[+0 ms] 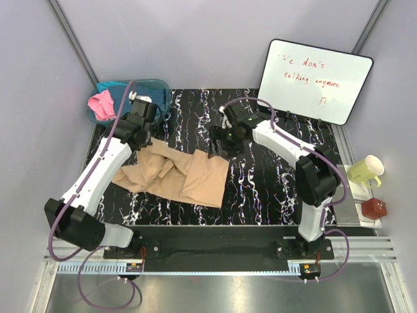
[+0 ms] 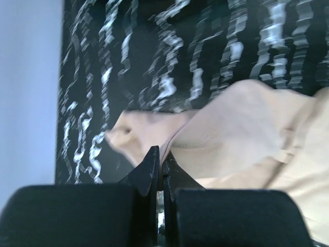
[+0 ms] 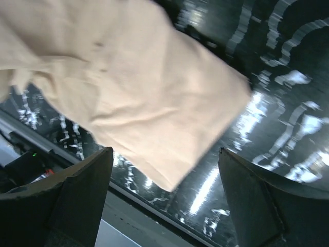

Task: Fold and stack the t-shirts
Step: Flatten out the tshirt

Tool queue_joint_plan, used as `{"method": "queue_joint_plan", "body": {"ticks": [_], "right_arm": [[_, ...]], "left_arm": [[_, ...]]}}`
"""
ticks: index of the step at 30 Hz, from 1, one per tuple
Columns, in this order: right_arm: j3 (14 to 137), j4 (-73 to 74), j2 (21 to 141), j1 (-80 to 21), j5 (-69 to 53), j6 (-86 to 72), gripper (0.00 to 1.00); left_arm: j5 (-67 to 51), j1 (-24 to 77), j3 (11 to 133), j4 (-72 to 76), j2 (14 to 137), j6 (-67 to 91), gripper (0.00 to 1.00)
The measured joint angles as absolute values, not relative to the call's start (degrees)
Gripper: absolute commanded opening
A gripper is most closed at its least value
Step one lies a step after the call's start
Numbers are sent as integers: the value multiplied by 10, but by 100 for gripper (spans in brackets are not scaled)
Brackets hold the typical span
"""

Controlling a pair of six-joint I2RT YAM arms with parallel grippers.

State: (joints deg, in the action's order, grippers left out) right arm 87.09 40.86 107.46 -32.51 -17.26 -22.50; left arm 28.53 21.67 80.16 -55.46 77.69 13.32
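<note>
A light tan t-shirt point(image 1: 176, 173) lies crumpled on the black marbled table, left of centre. My left gripper point(image 1: 144, 135) is at its far left edge, shut on a fold of the tan cloth point(image 2: 205, 139); the fingertips point(image 2: 153, 160) pinch the fabric. My right gripper point(image 1: 218, 147) hovers open over the shirt's far right corner point(image 3: 169, 177), its fingers point(image 3: 87, 180) standing wide apart and clear of the cloth. A pink t-shirt point(image 1: 102, 105) and a dark teal one point(image 1: 112, 87) sit in the tub at the far left.
A see-through teal tub point(image 1: 159, 91) stands at the table's far left corner. A whiteboard point(image 1: 316, 78) leans at the far right. A yellow-green mug point(image 1: 365, 171) and a small red-brown object point(image 1: 374, 208) rest on a shelf beside the table's right edge.
</note>
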Motion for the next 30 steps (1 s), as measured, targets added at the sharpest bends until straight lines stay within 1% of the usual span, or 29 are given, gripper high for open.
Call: {"method": "queue_joint_plan", "body": {"ticks": [5, 10, 15, 23, 28, 29, 30], "right_arm": [[962, 408, 1127, -380, -172, -230, 86], [1036, 431, 1212, -420, -161, -235, 82], [1060, 463, 1268, -427, -135, -239, 79], [1101, 481, 1313, -427, -114, -241, 74], [1130, 484, 1331, -435, -111, -241, 64], [1136, 485, 1337, -438, -111, -241, 55], [1143, 486, 1344, -441, -112, -240, 49]], "left_arm": [[319, 159, 753, -574, 798, 155, 0], [338, 126, 746, -582, 850, 175, 0], [344, 124, 766, -585, 888, 178, 0], [347, 125, 791, -584, 892, 175, 0], [348, 125, 790, -584, 892, 173, 0], [348, 125, 790, -584, 892, 173, 0], [348, 125, 790, -584, 892, 173, 0]]}}
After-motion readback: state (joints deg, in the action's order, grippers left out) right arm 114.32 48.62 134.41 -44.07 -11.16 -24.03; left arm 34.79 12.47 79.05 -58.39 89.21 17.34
